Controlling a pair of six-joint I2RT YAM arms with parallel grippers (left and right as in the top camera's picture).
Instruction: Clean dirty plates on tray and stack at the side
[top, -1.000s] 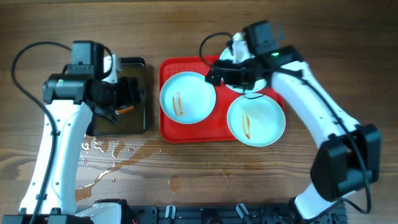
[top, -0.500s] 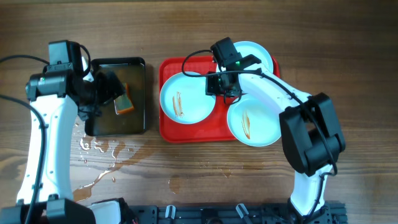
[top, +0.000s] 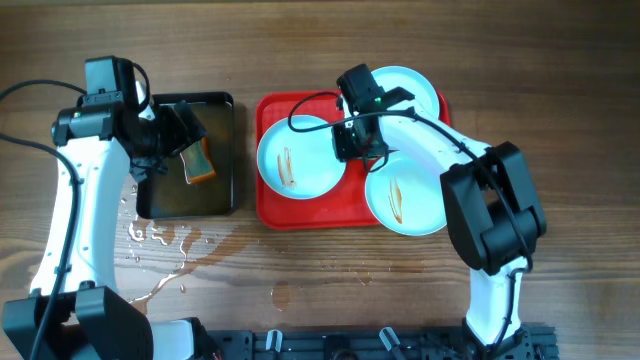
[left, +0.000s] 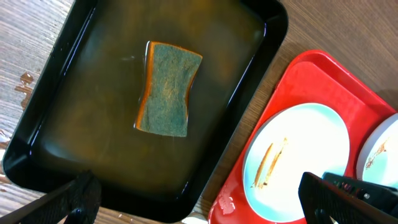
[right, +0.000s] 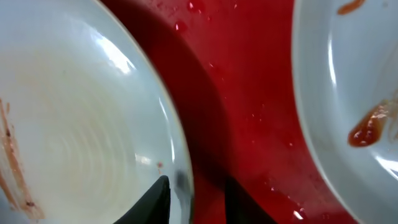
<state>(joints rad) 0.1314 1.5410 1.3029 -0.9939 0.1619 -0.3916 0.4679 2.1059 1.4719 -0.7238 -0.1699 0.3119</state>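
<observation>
Three pale dirty plates lie on the red tray: one at the left with a brown smear, one at the back right, one at the front right. My right gripper straddles the left plate's right rim. Its jaws are drawn close, the inner finger on the plate. A dark strip shows between the rim and the outer finger. My left gripper hangs wide open over the black tray, holding nothing.
A green-topped sponge lies loose in the wet black tray left of the red tray. Water is spilled on the wood in front of the black tray. A second smeared plate lies just right of my right fingers.
My right arm came down to the left plate's rim and its jaws narrowed. My left gripper pulled back from the sponge and opened wider.
</observation>
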